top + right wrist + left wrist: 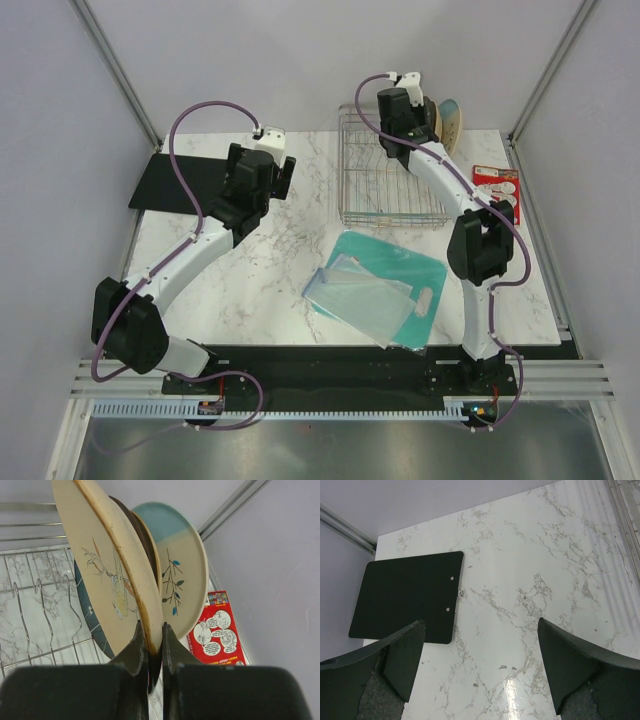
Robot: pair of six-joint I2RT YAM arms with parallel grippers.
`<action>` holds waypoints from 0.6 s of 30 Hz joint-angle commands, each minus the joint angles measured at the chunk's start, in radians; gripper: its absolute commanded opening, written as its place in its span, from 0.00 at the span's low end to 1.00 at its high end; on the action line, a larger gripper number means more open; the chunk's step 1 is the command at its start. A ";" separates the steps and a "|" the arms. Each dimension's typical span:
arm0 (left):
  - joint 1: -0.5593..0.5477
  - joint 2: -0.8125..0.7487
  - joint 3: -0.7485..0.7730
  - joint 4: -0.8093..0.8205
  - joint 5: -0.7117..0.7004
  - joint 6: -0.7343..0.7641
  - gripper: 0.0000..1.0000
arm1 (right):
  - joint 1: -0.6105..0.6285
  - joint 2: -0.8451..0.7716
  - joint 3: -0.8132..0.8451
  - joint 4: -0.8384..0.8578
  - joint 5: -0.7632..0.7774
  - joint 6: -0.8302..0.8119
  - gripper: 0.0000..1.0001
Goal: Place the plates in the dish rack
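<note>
Four plates (184, 582) stand bunched on edge at the far right corner of the rack (31, 611), with the card (220, 630) just beside them. The right gripper (154, 642) is clamped on the front tan plate (107, 577) at its rim. Its neighbours lean against it, so lifting it may drag them along or topple them toward the card and the wall. Pinched at a thin rim, the plate could also swing. Free room lies left, over the rack's open slots. The left gripper (481, 632) hangs spread wide over marble near the mat (405, 597).
</note>
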 commanded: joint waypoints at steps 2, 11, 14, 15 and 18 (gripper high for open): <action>0.001 -0.012 -0.004 0.054 -0.034 0.029 1.00 | -0.002 0.011 0.087 0.085 0.035 0.038 0.00; 0.001 -0.009 -0.018 0.062 -0.037 0.041 1.00 | -0.014 0.083 0.113 0.065 0.028 0.089 0.00; 0.001 -0.003 -0.012 0.060 -0.037 0.046 1.00 | -0.026 0.118 0.133 0.059 0.018 0.105 0.00; 0.001 -0.001 -0.012 0.062 -0.037 0.048 1.00 | -0.028 0.133 0.138 0.058 0.016 0.107 0.00; 0.001 0.002 -0.001 0.060 -0.034 0.052 1.00 | -0.035 0.147 0.142 0.056 0.012 0.108 0.08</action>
